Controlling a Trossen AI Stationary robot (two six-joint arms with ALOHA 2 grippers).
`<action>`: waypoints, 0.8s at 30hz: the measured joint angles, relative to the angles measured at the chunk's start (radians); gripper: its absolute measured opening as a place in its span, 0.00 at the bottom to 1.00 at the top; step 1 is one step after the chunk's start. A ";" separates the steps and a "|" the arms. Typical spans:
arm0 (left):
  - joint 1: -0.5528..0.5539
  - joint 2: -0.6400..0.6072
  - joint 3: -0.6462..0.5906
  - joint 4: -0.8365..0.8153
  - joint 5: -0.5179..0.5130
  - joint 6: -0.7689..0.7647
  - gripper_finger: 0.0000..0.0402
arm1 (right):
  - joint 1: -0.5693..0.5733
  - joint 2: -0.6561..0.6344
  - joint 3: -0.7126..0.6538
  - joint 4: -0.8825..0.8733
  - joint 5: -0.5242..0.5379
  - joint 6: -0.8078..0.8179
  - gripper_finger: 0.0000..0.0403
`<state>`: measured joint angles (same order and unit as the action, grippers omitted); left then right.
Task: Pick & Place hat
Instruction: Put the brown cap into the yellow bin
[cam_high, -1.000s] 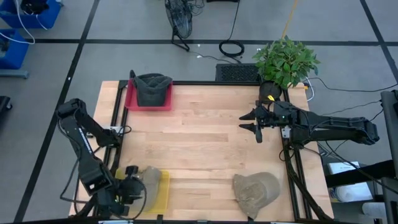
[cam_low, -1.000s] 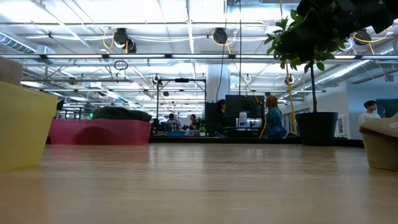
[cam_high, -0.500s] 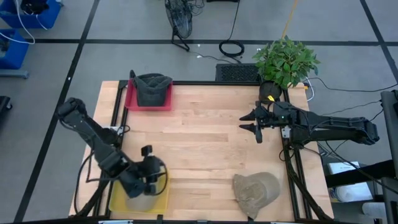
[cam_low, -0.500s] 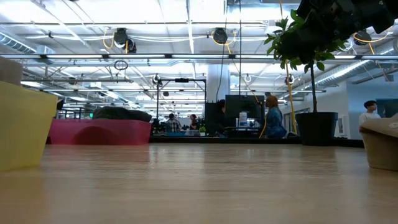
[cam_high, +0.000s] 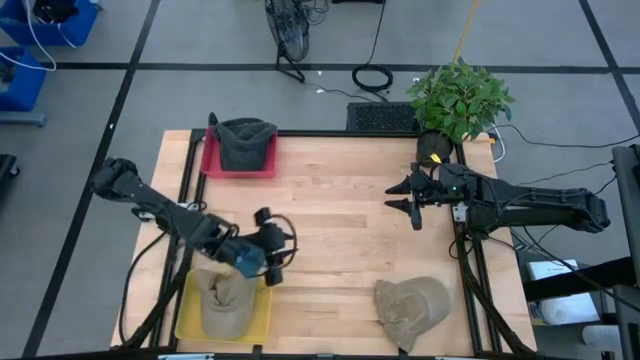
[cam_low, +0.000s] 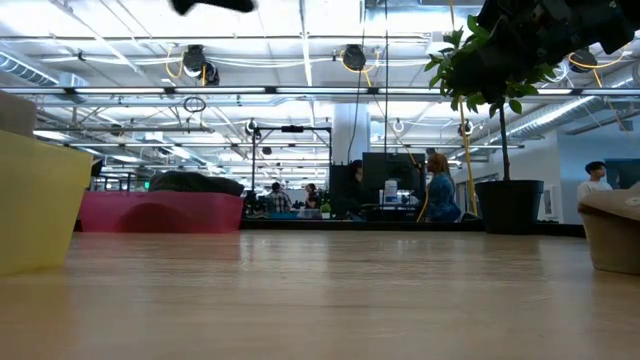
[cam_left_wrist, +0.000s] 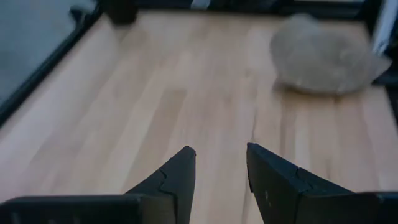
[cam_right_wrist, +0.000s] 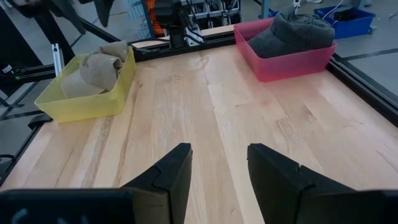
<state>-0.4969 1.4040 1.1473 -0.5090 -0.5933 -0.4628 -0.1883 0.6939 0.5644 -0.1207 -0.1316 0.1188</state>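
My left gripper (cam_high: 272, 248), open and empty, hangs at centre-left of the table (cam_high: 340, 200); the tan hat (cam_high: 412, 305) lies lower right, nearer my open, waiting right gripper (cam_high: 402, 195).

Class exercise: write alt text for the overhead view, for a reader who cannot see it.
A tan hat lies in a yellow tray at the wooden table's near-left corner; the left gripper hovers open beside it. A second tan hat lies loose near-right, and the right gripper waits open.
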 joint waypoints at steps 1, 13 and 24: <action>0.022 0.000 -0.008 0.057 0.022 0.053 0.37 | 0.000 0.000 0.000 -0.002 0.000 0.000 0.35; 0.276 0.001 -0.051 0.438 0.268 0.328 0.37 | 0.000 0.000 0.000 -0.047 0.000 -0.001 0.35; 0.354 0.094 -0.052 0.569 0.385 0.404 0.37 | 0.000 0.000 -0.065 0.054 0.000 0.000 0.35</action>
<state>-0.1427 1.4980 1.0954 0.0596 -0.2080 -0.0590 -0.1879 0.6943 0.4998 -0.0663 -0.1320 0.1188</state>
